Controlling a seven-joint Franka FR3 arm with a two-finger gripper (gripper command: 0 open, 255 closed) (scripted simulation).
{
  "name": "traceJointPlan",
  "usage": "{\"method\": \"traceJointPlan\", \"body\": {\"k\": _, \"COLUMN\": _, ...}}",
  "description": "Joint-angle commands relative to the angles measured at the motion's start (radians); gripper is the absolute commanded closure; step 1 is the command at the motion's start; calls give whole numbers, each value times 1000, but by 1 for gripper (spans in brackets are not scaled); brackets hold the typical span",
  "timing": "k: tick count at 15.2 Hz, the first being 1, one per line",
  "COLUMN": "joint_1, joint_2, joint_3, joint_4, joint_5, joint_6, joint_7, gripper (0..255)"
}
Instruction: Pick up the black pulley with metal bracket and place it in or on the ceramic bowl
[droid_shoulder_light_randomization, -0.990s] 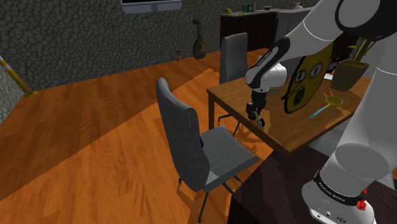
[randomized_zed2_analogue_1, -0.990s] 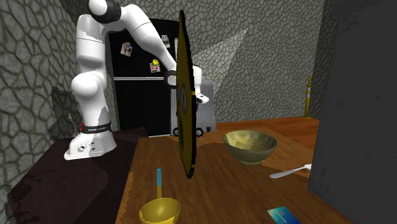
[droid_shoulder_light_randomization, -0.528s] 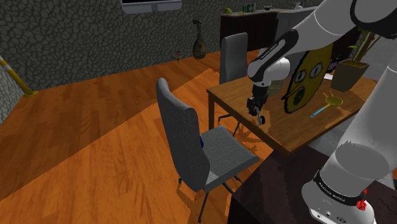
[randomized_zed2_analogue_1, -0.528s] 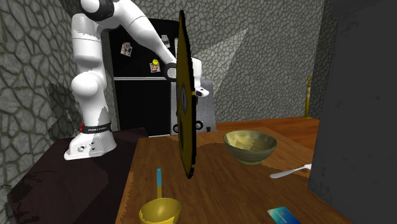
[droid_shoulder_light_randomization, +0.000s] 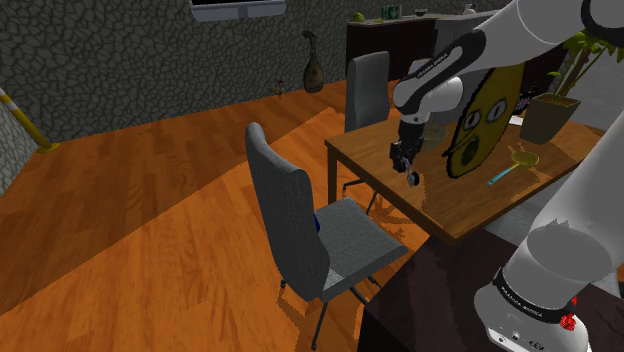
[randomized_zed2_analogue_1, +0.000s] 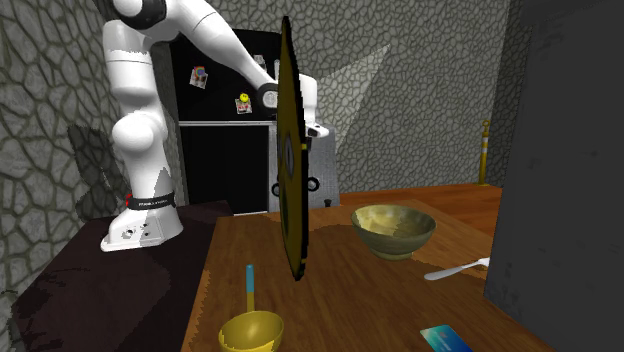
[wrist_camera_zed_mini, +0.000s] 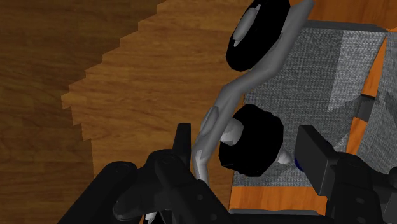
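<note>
**Operator:** What is around the arm, left to right?

**Describer:** In the shoulder view, your far left is open wooden floor (droid_shoulder_light_randomization: 150, 220) running up to a stone wall. Next comes a grey chair (droid_shoulder_light_randomization: 300, 235), its seat close to the edge of the wooden table (droid_shoulder_light_randomization: 460, 205). A second grey chair (droid_shoulder_light_randomization: 368, 85) stands at the table's far side. Right of your arm an upright avocado-face board (droid_shoulder_light_randomization: 482, 115) stands on the table. After it come a yellow scoop (droid_shoulder_light_randomization: 520, 157) and a potted plant (droid_shoulder_light_randomization: 552, 110).

**Operator:** And the hand?

**Describer:** Your gripper (droid_shoulder_light_randomization: 405, 165) hangs above the table's left end, pointing down. In the wrist view its fingers (wrist_camera_zed_mini: 183, 141) stand partly apart and clasp the pulley (wrist_camera_zed_mini: 249, 89). One black wheel and the end of the grey metal bracket sit between them.

**Operator:** Which way does the pulley lie?

**Describer:** Its long axis runs crosswise to the fingers, from the clasped wheel to a second black wheel out to the side. So it is held roughly level, and the bracket curves between the two wheels. Beneath it you see the table's corner and the chair seat.

**Operator:** Where is the bowl?

**Describer:** In the second exterior view the ceramic bowl (randomized_zed2_analogue_1: 393, 232), olive-brown, sits on the table to the right of the board, which is seen edge-on there. There is bare table top around the bowl.
</note>
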Motion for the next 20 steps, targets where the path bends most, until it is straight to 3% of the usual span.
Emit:
{"method": "traceJointPlan", "body": {"k": 1, "joint_1": 0, "joint_2": -22, "joint_3": 1, "joint_4": 7, "joint_5": -11, "joint_6": -28, "joint_7": 10, "gripper": 255}}
{"method": "traceJointPlan", "body": {"k": 16, "joint_1": -5, "joint_2": -138, "joint_3": 10, "joint_4": 105, "joint_5": -58, "joint_6": -235, "joint_7": 59, "gripper": 255}}
{"method": "traceJointPlan", "body": {"k": 20, "joint_1": -28, "joint_2": -60, "joint_3": -30, "joint_4": 194, "joint_5": -44, "joint_6": -254, "joint_7": -14, "gripper": 255}}
